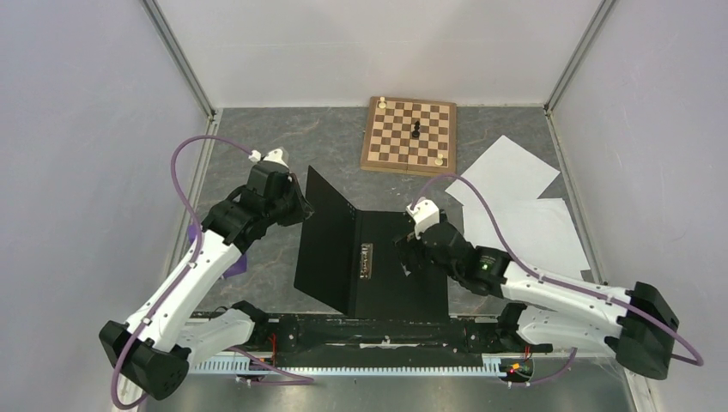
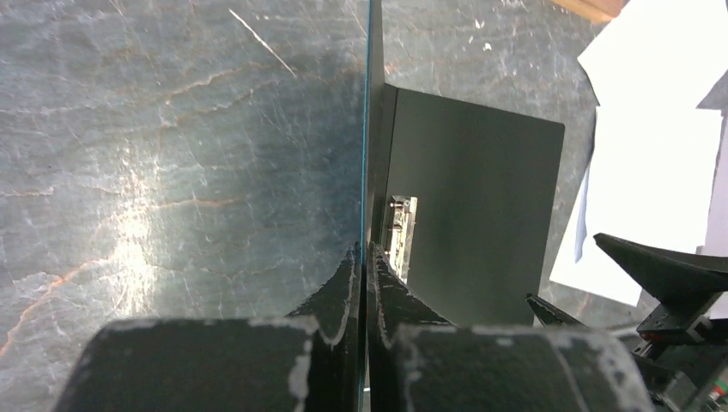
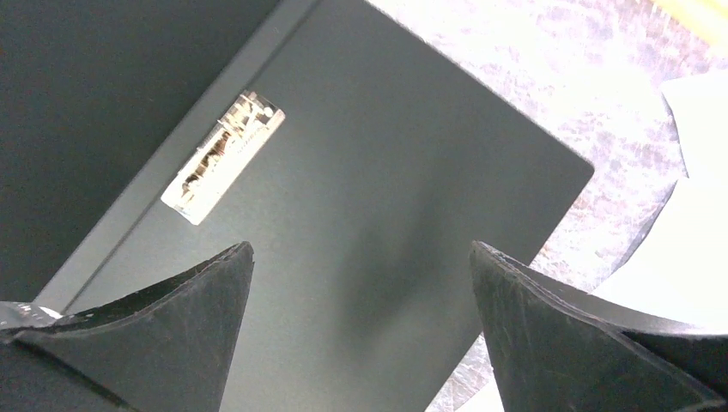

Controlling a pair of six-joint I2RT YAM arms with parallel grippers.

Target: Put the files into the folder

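With the left tool (image 2: 362,257) clamped on the folder (image 1: 386,296) cover, hold it up; the right tool (image 3: 360,249), spread empty, should fetch the files (image 1: 515,172).

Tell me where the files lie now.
In the top view, the files lie on the right, just right of the open folder and near the chessboard's right corner.

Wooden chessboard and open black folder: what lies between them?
Only bare grey marbled table and a loop of purple cable, seen in the top view.
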